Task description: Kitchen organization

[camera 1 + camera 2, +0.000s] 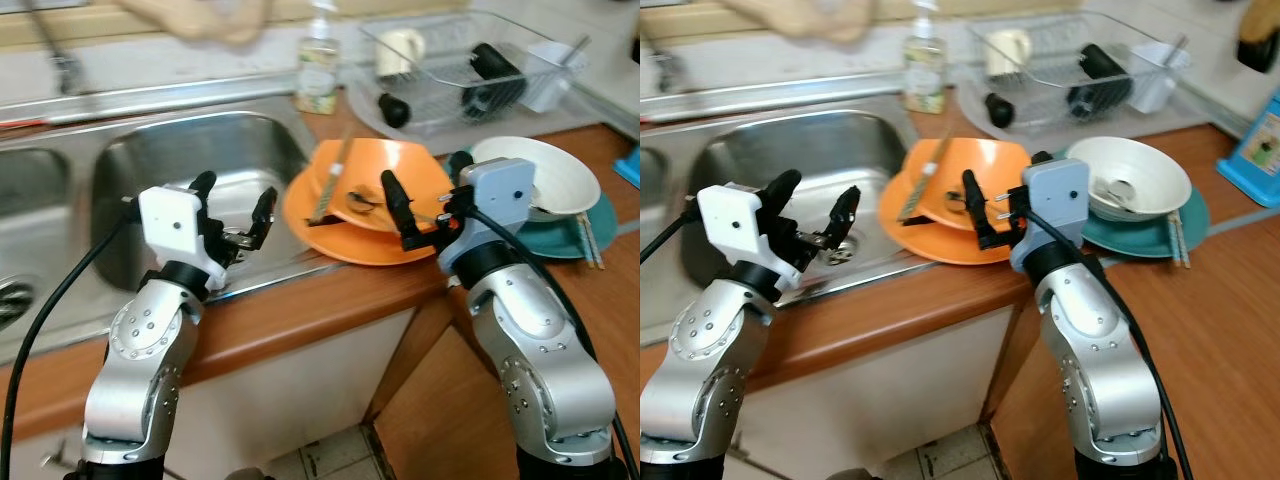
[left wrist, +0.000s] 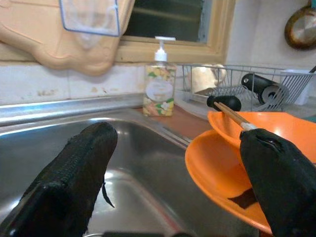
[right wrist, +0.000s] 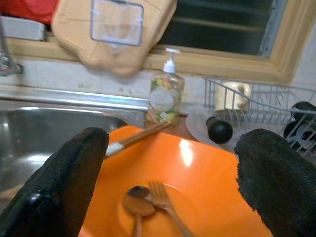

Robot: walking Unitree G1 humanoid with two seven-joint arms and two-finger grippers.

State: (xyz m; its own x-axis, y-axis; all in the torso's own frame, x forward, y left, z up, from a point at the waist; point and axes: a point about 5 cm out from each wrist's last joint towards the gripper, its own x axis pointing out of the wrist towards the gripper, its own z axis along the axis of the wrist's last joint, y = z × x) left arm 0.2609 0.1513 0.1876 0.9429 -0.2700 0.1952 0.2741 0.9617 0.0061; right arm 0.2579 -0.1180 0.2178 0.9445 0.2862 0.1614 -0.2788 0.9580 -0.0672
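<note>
You're early in this one, by my read: nothing gripped yet, both end effectors released. Left end effector (image 1: 236,210) hovers over the near rim of the sink (image 1: 190,150), fingers spread, holding nothing. Right end effector (image 1: 425,205) sits at the near edge of the orange plates (image 1: 400,160), jaws apart, also empty.

Task stuff is unsorted on the worktop (image 1: 330,300): orange plates stacked just R of the sink, w/ a spoon (image 3: 137,205) and fork (image 3: 165,200) in the top one and chopsticks (image 1: 335,180) leaning across the rim. Further R, a white bowl (image 1: 550,175) sits on a teal plate (image 1: 590,235), more chopsticks beside it. Drying rack (image 1: 470,70) at the back holds a cup, dark items and a utensil tub. I'd say basically all sorting is left: utensils out, plates and bowl moved.

Writing: soap bottle (image 3: 165,98) has a floral label, text too small to read. Blue item at far R (image 1: 1265,150) has print, also illegible. No brand readable anywhere.
</note>
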